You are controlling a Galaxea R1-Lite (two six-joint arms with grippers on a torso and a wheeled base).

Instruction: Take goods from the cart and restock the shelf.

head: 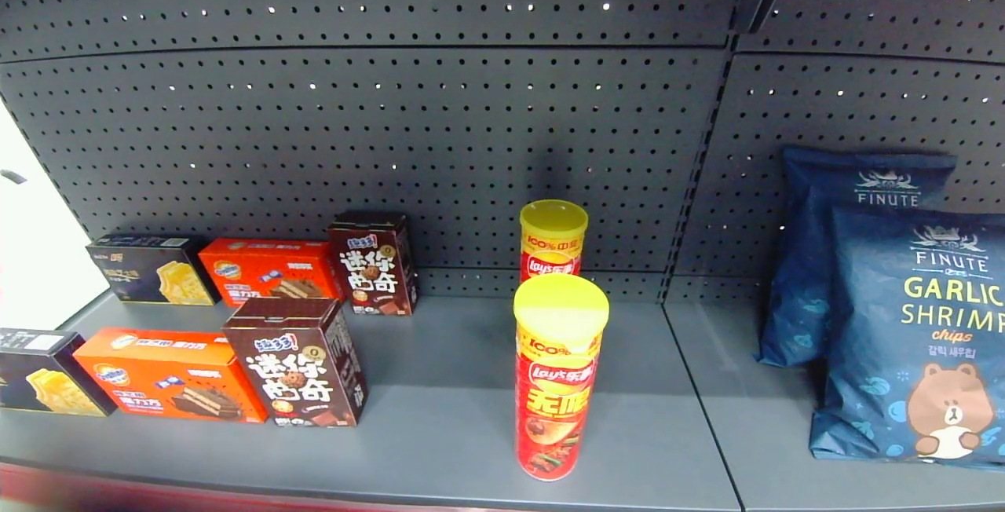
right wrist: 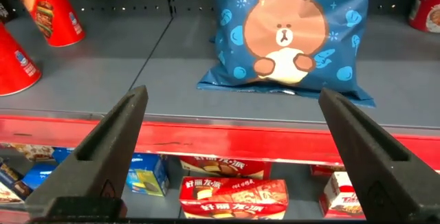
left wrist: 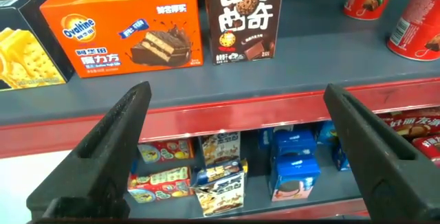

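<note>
Head view: a grey shelf (head: 455, 418) with a perforated back panel (head: 392, 143) carries goods in three groups. On the left stand two rows of boxes. The front row has a black box (head: 47, 374), an orange box (head: 173, 374) and a brown box (head: 302, 363), with one of each kind behind them. In the middle a front crisp tube (head: 557, 378), red with a yellow lid, stands upright, and a rear crisp tube (head: 553, 239) stands behind it. On the right a front chip bag (head: 919, 339), blue, stands before a rear chip bag (head: 816, 245).

Left wrist view: the left pincer (left wrist: 240, 155) is spread wide and holds nothing. It sits just outside the shelf's red front edge (left wrist: 240, 110). Beyond that edge stand the orange box (left wrist: 124, 31) and the brown box (left wrist: 244, 18), apart from the fingers. Under the edge, a lower shelf (left wrist: 172, 207) holds small packets (left wrist: 220, 176).

Right wrist view: the right pincer (right wrist: 234, 155) is also wide open and empty, level with the red edge. The front chip bag (right wrist: 289, 31) stands on the shelf beyond it, and the crisp tubes are off to one side. Red cartons (right wrist: 234, 196) lie on the level below.
</note>
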